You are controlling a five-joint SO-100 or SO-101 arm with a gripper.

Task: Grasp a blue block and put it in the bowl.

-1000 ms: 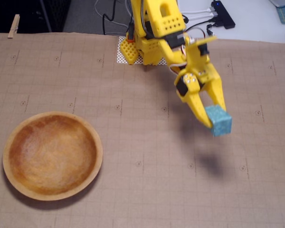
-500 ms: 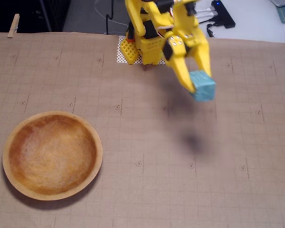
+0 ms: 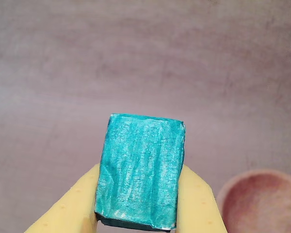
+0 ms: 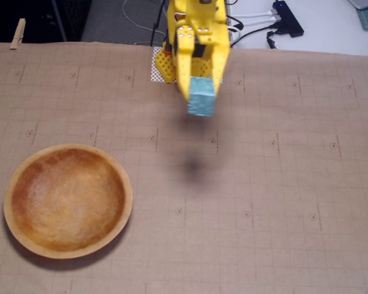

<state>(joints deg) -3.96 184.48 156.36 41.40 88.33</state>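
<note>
Gripper point(image 3: 138, 213): yellow fingers closed on both sides of the block, holding it clear of the mat.
Block point(image 3: 141, 170): teal, rough-faced, fills the wrist view's centre; in the fixed view point(image 4: 200, 96) at 12 o'clock.
Bowl point(image 4: 126, 190): empty, on the mat at 8 o'clock, well apart from the block.
Mat point(image 4: 282, 184): brown grid paper.

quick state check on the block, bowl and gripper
block: gripped between the fingers, lifted off the mat, not over the bowl
bowl: upright on the mat, empty
gripper: shut on the block, raised in front of the arm's base
</note>
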